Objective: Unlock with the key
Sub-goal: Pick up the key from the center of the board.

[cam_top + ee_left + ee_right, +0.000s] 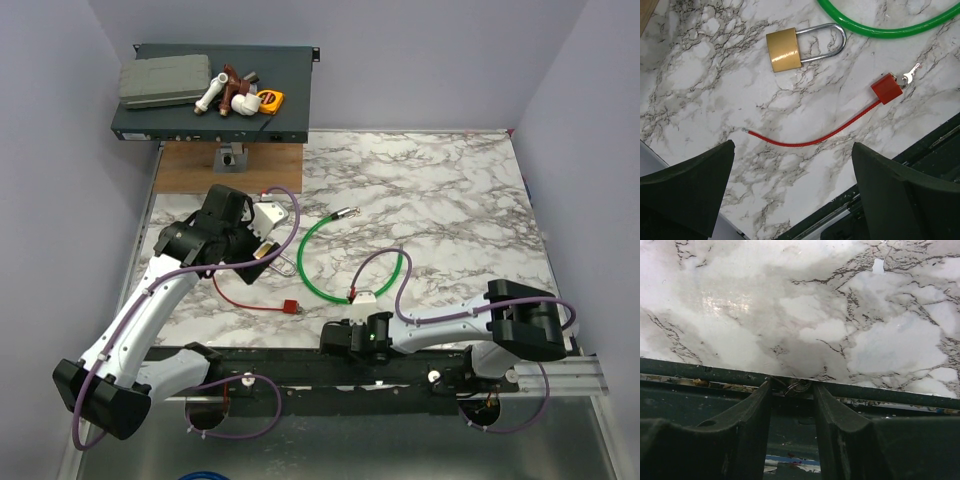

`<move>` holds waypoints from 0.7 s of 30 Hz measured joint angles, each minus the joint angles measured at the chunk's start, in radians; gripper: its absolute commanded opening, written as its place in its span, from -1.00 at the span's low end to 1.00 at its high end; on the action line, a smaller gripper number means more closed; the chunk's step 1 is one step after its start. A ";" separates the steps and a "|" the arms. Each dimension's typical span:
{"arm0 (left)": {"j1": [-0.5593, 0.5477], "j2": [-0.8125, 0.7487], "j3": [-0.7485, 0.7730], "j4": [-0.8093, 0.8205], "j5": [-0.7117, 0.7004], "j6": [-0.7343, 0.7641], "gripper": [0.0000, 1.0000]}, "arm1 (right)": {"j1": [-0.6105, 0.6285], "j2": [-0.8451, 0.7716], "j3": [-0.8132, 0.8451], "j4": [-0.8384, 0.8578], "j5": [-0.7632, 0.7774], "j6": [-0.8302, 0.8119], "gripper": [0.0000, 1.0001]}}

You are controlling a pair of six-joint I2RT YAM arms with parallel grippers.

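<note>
I see a glossy marble-patterned table [700,90]. The padlock [784,49] has a satin brass body and a polished silvery shackle. The key [910,76] is bright metal, beside a matt red plastic block [886,89] with a smooth red cable [805,141]. The green hose [890,31] looks glossy. Left fingers [685,192] are matt black plastic.

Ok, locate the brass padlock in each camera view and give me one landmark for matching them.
Top external: brass padlock left of centre, mostly hidden under the left arm's wrist.
Left wrist: top centre, shackle pointing right.
Right wrist: not in it.
Shared landmark: the green cable beside the padlock's shackle.
</note>
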 measured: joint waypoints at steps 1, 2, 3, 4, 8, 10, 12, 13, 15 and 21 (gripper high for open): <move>0.000 0.000 0.005 -0.004 0.000 0.000 0.97 | 0.002 0.000 0.000 0.001 0.003 0.003 -0.39; 0.000 0.000 0.009 -0.005 0.000 0.000 0.97 | 0.003 0.000 0.000 0.002 0.005 0.006 -0.50; 0.000 0.000 0.011 -0.006 0.000 0.000 0.96 | 0.005 0.000 0.000 0.002 0.006 0.006 -0.58; 0.000 -0.001 0.012 -0.006 0.000 0.000 0.97 | 0.005 0.000 0.000 0.002 0.007 0.006 -0.67; 0.000 -0.001 0.012 -0.010 0.000 -0.003 0.96 | 0.010 -0.002 0.000 0.009 0.010 0.007 -0.86; 0.000 -0.001 0.012 -0.012 0.000 -0.003 0.96 | 0.010 -0.001 0.000 0.008 0.010 0.005 -0.98; 0.000 -0.001 0.012 -0.014 0.000 -0.003 0.95 | 0.011 -0.001 0.000 0.009 0.010 0.005 -0.99; 0.000 -0.001 0.012 -0.015 0.001 -0.003 0.95 | 0.012 -0.001 0.000 0.009 0.011 0.004 -0.99; 0.000 -0.001 0.012 -0.016 0.002 -0.003 0.94 | 0.016 -0.003 0.000 0.008 0.017 0.004 -0.99; 0.000 -0.001 0.012 -0.022 0.006 -0.003 0.91 | 0.036 -0.067 -0.003 0.008 0.048 -0.013 -0.99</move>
